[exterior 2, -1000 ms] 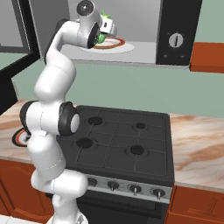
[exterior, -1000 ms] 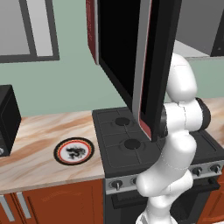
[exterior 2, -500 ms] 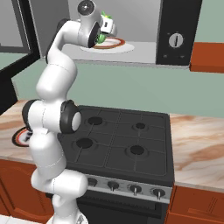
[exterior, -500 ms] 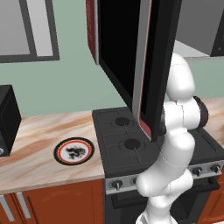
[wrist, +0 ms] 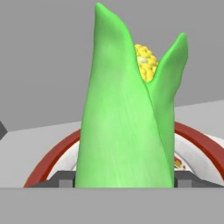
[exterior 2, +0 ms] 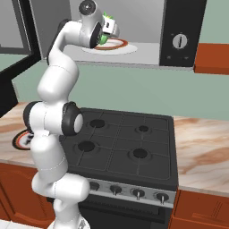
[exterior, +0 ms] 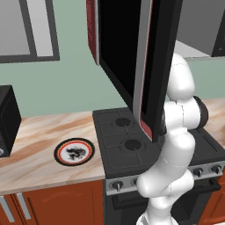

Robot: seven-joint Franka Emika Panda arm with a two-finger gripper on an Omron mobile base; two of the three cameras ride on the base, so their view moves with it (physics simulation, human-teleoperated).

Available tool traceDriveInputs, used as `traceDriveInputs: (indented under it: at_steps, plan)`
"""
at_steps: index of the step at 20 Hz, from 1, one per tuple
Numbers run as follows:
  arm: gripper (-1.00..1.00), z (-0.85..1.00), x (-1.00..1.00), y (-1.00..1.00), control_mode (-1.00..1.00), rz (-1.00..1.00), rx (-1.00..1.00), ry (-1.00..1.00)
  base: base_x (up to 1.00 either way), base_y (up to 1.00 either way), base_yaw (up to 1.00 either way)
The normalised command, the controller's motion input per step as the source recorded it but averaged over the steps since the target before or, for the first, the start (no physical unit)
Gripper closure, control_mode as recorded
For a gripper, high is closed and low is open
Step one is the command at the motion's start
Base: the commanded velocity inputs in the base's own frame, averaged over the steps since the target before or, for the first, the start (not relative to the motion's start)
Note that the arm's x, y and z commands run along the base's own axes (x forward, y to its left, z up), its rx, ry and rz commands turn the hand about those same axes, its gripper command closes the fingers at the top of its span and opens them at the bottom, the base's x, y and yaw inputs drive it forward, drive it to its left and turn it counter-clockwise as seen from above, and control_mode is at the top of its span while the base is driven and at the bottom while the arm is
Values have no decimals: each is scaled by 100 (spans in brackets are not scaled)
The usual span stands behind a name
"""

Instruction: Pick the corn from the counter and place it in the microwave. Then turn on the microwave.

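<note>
Inside the microwave (exterior 2: 179, 31): one corn (wrist: 127, 127), upright between the fingertips of one gripper (exterior 2: 108, 30), clamped, above a red-rimmed plate (exterior 2: 120, 44). Second plate (exterior: 74, 152) on the counter (exterior: 39, 154), nine o'clock of stovetop (exterior 2: 120, 143). Nothing changed since earlier but a slight shift of the elbow.

arm (exterior 2: 58, 89): raised high, elbow bent | end effector (exterior 2: 106, 32): jaws closed on load

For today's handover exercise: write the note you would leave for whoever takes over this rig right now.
Claw: inside the microwave, jaws closed, the corn gripped between them.
Corn: above the red-rimmed plate in the microwave.
Door: open.
Done: corn lifted off the counter.
Left: set down the corn, withdraw the claw, shut the door, turn on the microwave.
</note>
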Motion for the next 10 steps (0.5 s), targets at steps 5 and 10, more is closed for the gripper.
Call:
traceDriveInputs:
  at_steps: [5,10]
  plan:
    - [100,0,0,3,-100,0,0,3,0,0,0]
    - [100,-1,0,3,-100,0,0,3,0,0,0]
